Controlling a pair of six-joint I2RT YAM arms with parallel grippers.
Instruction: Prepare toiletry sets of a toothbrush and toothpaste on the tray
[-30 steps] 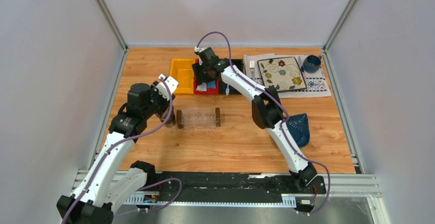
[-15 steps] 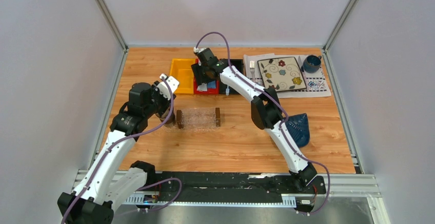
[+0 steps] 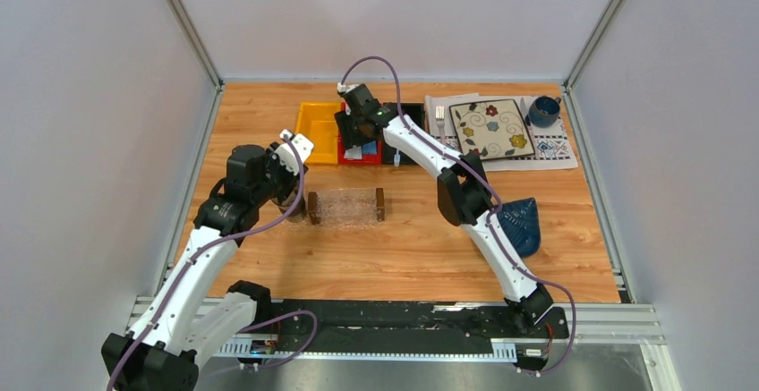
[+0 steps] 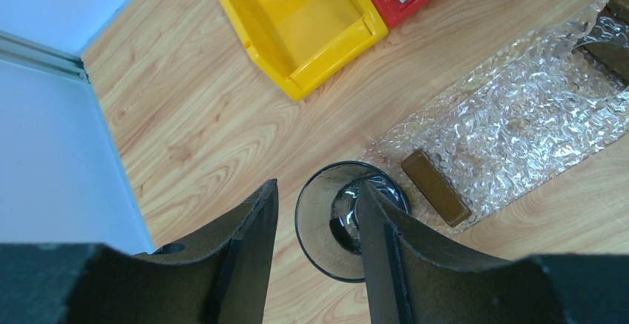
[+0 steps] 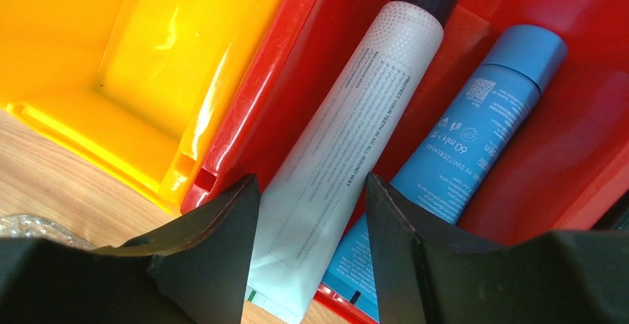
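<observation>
The white-grey toothpaste tube point(image 5: 356, 109) and the blue toothpaste tube point(image 5: 475, 131) lie side by side in the red bin point(image 5: 564, 153). My right gripper point(image 5: 311, 179) is open and low over the bin point(image 3: 362, 154), its jaws on either side of the white tube's crimped end. The clear tray point(image 3: 345, 208) with brown end blocks lies mid-table and holds nothing. My left gripper point(image 4: 317, 187) is open at the tray's left end, both fingers above a dark glass cup point(image 4: 319, 220). A slim pale stick point(image 3: 395, 156) by the black bin may be the toothbrush.
A yellow bin point(image 3: 319, 127) stands left of the red one. A floral plate point(image 3: 490, 127), a fork point(image 3: 439, 121) and a blue cup point(image 3: 542, 110) sit at the back right. A dark blue leaf dish point(image 3: 522, 225) lies beside the right arm.
Both arms have barely moved. The right gripper is still low over the red bin and the left arm is still by the tray.
</observation>
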